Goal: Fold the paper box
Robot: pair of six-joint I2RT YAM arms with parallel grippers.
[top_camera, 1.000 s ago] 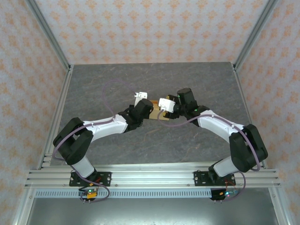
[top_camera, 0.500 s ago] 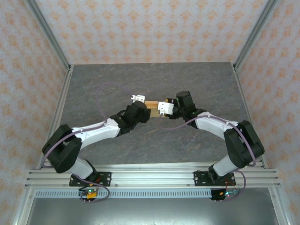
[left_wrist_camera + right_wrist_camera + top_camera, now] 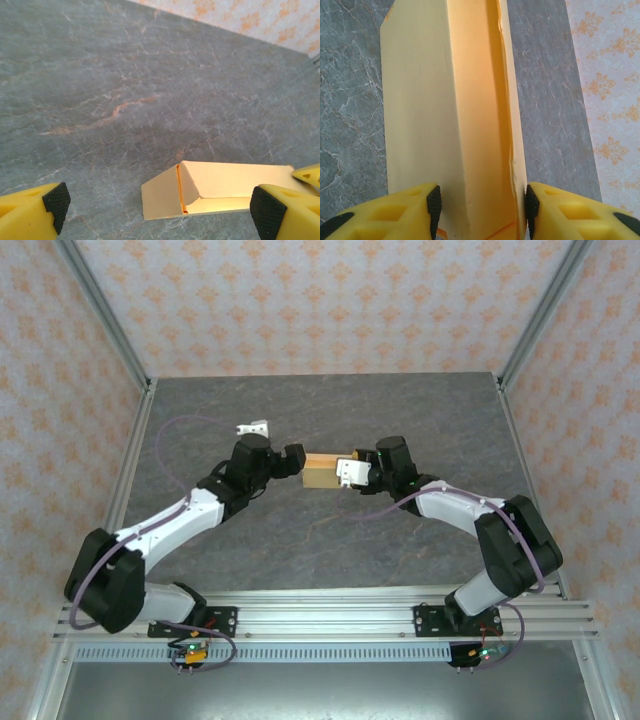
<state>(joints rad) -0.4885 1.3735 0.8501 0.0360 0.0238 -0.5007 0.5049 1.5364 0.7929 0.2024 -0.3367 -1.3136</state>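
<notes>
The paper box [image 3: 320, 469] is a light orange-tan, partly folded box lying mid-table. My right gripper [image 3: 346, 471] holds its right end. In the right wrist view the box [image 3: 450, 100] runs away from the camera, and the right gripper [image 3: 483, 205] is shut on it, with a black pad pressed to each side wall. My left gripper [image 3: 291, 461] hangs just left of the box. In the left wrist view the left gripper [image 3: 160, 205] is open wide, and the box [image 3: 235, 182] lies ahead with its end upright between the fingers, untouched.
The grey marbled tabletop [image 3: 300, 410] spreads around the box on all sides. Aluminium frame rails [image 3: 130, 480] run along the left and right edges. A purple cable [image 3: 190, 425] loops above the left arm.
My left arm has swung out to the left and pulled back from the box, so the box's left end now shows. The right gripper has kept its hold and barely moved.
</notes>
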